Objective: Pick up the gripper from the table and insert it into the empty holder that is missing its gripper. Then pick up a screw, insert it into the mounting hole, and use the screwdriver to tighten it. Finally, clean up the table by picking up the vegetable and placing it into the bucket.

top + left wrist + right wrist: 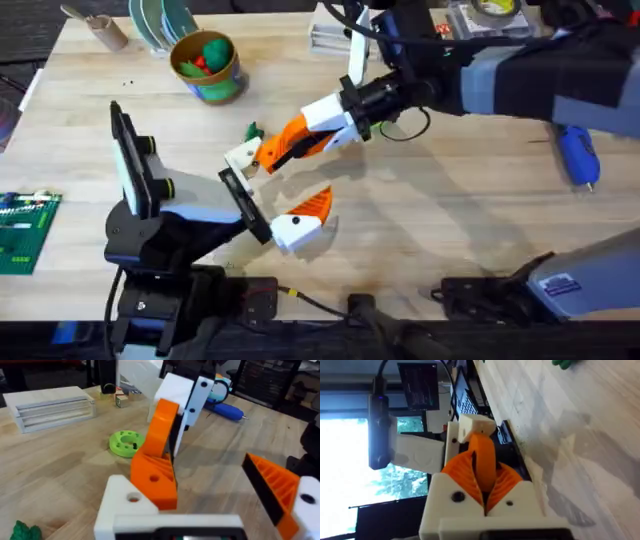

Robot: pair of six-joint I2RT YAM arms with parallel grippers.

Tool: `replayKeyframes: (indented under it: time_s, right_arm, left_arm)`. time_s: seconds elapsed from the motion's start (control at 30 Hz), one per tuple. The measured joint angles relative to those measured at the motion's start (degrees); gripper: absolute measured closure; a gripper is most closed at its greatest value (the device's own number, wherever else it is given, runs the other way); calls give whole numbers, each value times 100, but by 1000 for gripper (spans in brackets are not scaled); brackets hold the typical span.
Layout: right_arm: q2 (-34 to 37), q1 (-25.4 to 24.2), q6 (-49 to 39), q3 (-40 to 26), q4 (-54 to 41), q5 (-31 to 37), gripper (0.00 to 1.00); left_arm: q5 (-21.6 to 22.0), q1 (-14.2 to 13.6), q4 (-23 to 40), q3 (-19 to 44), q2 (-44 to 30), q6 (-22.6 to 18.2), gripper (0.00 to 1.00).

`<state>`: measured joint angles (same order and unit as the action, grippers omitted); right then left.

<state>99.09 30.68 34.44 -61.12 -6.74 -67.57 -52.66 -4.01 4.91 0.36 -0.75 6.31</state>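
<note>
Orange gripper (285, 146) in right tool (300, 142), pointing toward holder (243, 157)

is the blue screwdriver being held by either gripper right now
No: the screwdriver lies on the table at the right, apart from both arms, while the right gripper is clamped on the orange gripper piece.

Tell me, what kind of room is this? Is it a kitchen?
Probably not a kitchen; it looks like a robot lab or workshop. A robot arm's right gripper works over a wooden table, a blue screwdriver lies on it, and a computer monitor stands nearby.
</note>
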Motion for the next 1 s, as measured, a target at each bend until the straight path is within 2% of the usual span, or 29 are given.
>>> replayKeyframes:
  time_s: [0.23, 0.43, 0.6, 0.73, 1.0]
  right_arm:
    - [126, -4, 161, 0, 292, -145, 994]
    - [126, 106, 205, 0, 520, 56, 994]
    - [206, 365, 327, 0, 1250, 420, 994]
    - [397, 582, 499, 0, 1828, 565, 994]
    - [811, 656, 892, 0, 2940, 399, 994]
  left_arm:
    - [17, 0, -2, 0, 0, -4, 7]
    - [149, 15, -15, 0, 2, -3, 7]
    - [457, 78, -39, 2, 2, -4, 7]
    - [509, 95, -31, 11, 2, 4, 8]
    - [746, 96, -39, 11, 2, 28, 8]
